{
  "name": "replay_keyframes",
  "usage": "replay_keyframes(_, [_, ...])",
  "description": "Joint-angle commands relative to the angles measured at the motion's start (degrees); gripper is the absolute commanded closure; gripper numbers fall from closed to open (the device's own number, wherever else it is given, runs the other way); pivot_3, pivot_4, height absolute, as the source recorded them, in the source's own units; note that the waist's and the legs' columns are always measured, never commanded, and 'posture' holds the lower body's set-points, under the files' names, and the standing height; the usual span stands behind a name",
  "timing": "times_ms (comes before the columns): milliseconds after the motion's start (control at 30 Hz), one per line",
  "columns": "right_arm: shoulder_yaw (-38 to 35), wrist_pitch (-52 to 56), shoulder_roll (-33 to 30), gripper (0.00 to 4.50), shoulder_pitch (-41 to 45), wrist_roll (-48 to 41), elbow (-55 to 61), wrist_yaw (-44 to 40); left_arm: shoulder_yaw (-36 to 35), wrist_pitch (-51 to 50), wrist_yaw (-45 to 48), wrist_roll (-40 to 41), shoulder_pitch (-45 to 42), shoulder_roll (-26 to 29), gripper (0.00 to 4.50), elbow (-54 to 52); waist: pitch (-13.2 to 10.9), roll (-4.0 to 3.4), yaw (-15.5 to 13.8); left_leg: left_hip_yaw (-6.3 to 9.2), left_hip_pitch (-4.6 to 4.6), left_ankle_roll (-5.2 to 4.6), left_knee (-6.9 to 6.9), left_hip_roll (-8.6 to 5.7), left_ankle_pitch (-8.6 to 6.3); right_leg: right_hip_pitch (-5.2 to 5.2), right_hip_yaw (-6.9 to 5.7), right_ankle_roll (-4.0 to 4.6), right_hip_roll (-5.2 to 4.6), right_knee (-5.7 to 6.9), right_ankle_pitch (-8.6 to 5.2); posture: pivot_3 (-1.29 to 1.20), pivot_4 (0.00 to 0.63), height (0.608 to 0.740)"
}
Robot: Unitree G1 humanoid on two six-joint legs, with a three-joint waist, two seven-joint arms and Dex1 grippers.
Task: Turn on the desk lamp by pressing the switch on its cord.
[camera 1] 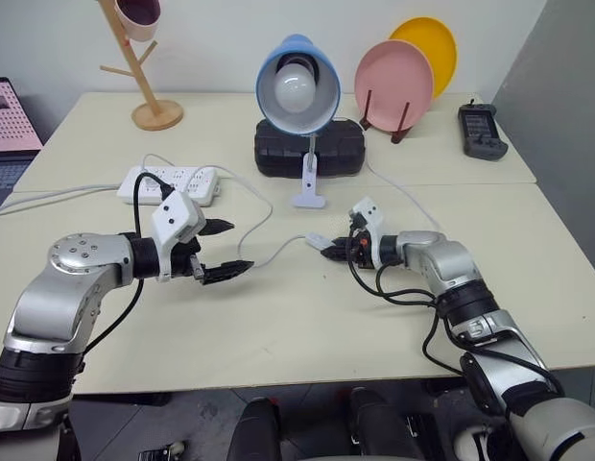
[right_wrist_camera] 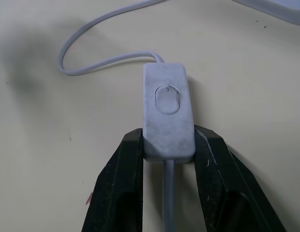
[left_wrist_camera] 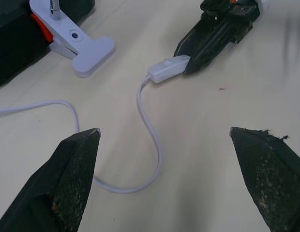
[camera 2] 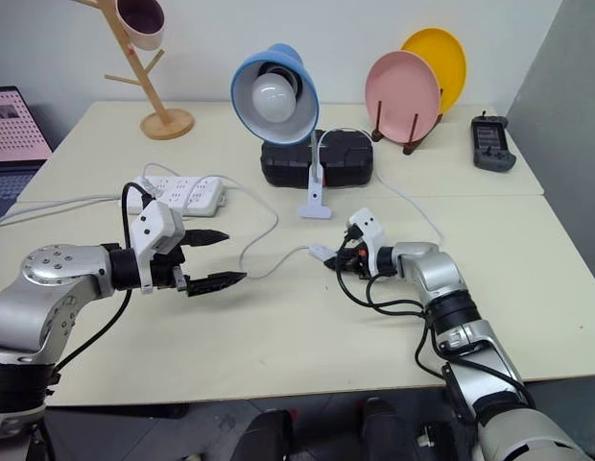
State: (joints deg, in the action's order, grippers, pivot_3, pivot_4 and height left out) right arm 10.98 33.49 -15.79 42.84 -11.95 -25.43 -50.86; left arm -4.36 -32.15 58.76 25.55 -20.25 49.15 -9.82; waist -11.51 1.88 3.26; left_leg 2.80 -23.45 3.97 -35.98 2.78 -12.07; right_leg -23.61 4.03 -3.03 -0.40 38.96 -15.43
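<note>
step: steadying switch [right_wrist_camera: 167, 113] on counter [camera 1: 307, 317], near lamp's clip base | right hand [right_wrist_camera: 168, 150] pinching switch's cord-side end | left hand [camera 1: 224, 250] spread, well apart | lamp [camera 1: 297, 84] unlit | next: press oval button

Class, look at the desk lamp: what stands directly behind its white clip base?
A black case lies behind the desk lamp and its clip base. The shade hides the case's middle top; the wall behind the case can be seen.
</note>
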Motion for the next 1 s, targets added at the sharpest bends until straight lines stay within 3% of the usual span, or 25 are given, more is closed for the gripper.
replay_keyframes(33, [2.06, -13.01, -2.54, 3.45, -2.53, 5.87, 8.7, 2.74, -6.29, -12.97, -4.76, 12.37, -0.47, -4.47, 0.0, -3.61, 0.0, 0.0, -0.03, 0.0, -0.03, 0.0, -0.01, 0.0, 0.0, 0.0, 0.0, 0.0, 0.0, -0.02, 0.0, 0.0, 0.15, 0.74])
replay_keyframes(133, [0.06, -19.01, -2.16, 3.45, -3.76, 7.69, 15.11, 8.03, -11.31, -26.56, -13.24, 26.19, 2.83, -10.78, 0.0, -9.0, 0.0, 0.0, 0.05, 0.03, -0.16, 0.0, -0.07, 0.0, 0.0, -0.06, -0.01, -0.03, -0.01, -0.02, 0.0, 0.0, 0.15, 0.74])
replay_keyframes(267, [-1.08, -22.49, -1.58, 3.45, -5.18, 8.44, 20.5, 12.01, -15.38, -33.28, -28.79, 39.19, 5.21, -22.13, 0.0, -11.27, 0.01, 0.02, 0.0, 0.11, -0.18, 0.01, -0.07, 0.01, 0.0, -0.09, -0.04, -0.02, -0.03, 0.03, 0.02, 0.0, 0.15, 0.74])
replay_keyframes(333, [-1.05, -22.92, -1.43, 3.45, -6.13, 8.51, 23.15, 12.74, -16.12, -32.94, -35.78, 42.5, 4.95, -27.98, 0.0, -10.16, 0.02, 0.04, -0.22, 0.21, -0.17, 0.01, -0.1, 0.01, 0.01, -0.05, -0.13, 0.09, -0.02, 0.06, 0.08, 0.0, 0.15, 0.74])
replay_keyframes(433, [-1.24, -22.01, -1.0, 3.45, -7.43, 7.72, 25.84, 13.36, -15.32, -30.82, -40.62, 42.31, 3.59, -32.18, 0.0, -8.37, 0.03, 0.06, -0.47, 0.28, -0.02, 0.02, -0.15, -0.04, 0.01, 0.14, -0.15, 0.21, -0.05, 0.07, 0.18, 0.0, 0.15, 0.74])
replay_keyframes(767, [-0.23, -21.45, -1.18, 3.45, -11.45, 6.76, 32.22, 12.27, -12.58, -26.15, -42.33, 42.62, -2.68, -37.53, 0.0, -2.94, 0.04, 0.07, -0.57, 0.21, 0.18, 0.02, -0.11, -0.06, 0.01, 0.35, -0.09, 0.21, -0.02, -0.03, 0.17, 0.0, 0.15, 0.74])
replay_keyframes(1000, [1.1, -23.21, -1.59, 3.45, -13.26, 7.69, 33.08, 11.63, -12.72, -26.89, -41.51, 46.08, -5.35, -37.09, 0.0, -1.06, 0.04, 0.07, -0.45, 0.2, 0.19, 0.02, -0.11, -0.06, 0.01, 0.35, -0.08, -0.02, -0.02, -0.03, 0.04, 0.0, 0.15, 0.74])
